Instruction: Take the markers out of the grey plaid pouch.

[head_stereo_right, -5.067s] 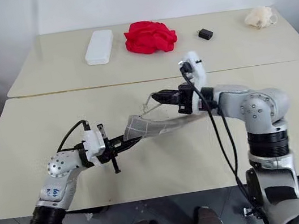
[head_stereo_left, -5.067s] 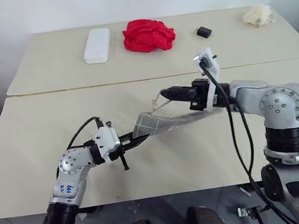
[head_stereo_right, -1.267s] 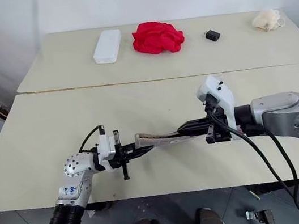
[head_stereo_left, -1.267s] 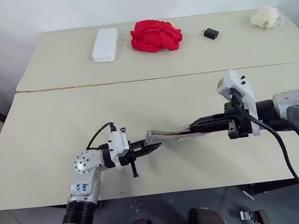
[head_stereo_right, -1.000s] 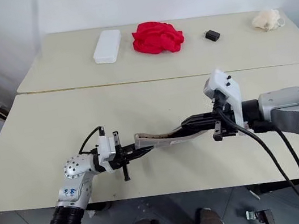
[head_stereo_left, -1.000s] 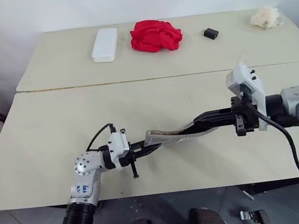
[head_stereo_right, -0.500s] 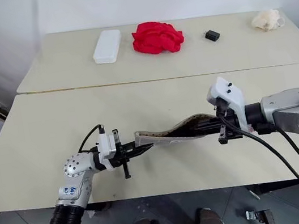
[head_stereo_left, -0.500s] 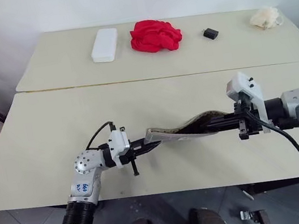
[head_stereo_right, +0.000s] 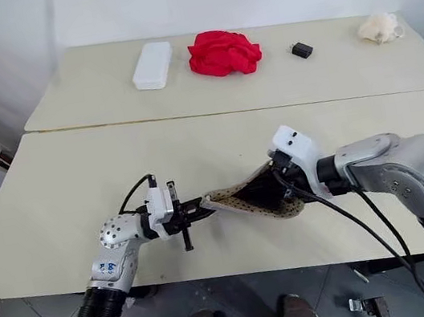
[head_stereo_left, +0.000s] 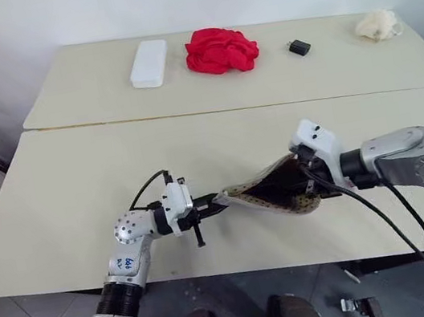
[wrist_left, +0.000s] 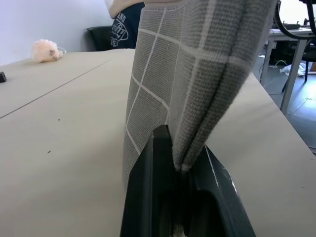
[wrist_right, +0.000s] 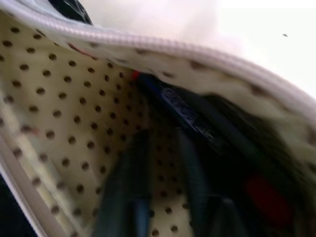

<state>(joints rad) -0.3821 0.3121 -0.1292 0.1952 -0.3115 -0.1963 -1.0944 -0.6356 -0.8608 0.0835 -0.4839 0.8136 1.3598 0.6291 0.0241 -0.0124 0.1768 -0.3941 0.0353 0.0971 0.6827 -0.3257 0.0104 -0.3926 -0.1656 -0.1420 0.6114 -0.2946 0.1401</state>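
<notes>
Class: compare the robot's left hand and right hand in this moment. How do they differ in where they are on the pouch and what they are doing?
1. The left hand is shut, pinching one end of the grey plaid pouch; the right hand reaches into the pouch's open mouth.
2. The left hand meets grey outer fabric; the right hand sits against dotted tan lining.

Shared: both work on one pouch above the table.

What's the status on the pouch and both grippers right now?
Left gripper shut on pouch corner. Right gripper inside the pouch mouth, fingers apart. Markers not out.

Grey plaid pouch point(head_stereo_left: 270, 192) off table, mouth gaping, dotted tan lining showing; dark markers point(wrist_right: 190, 118) w/ red bit inside.
</notes>
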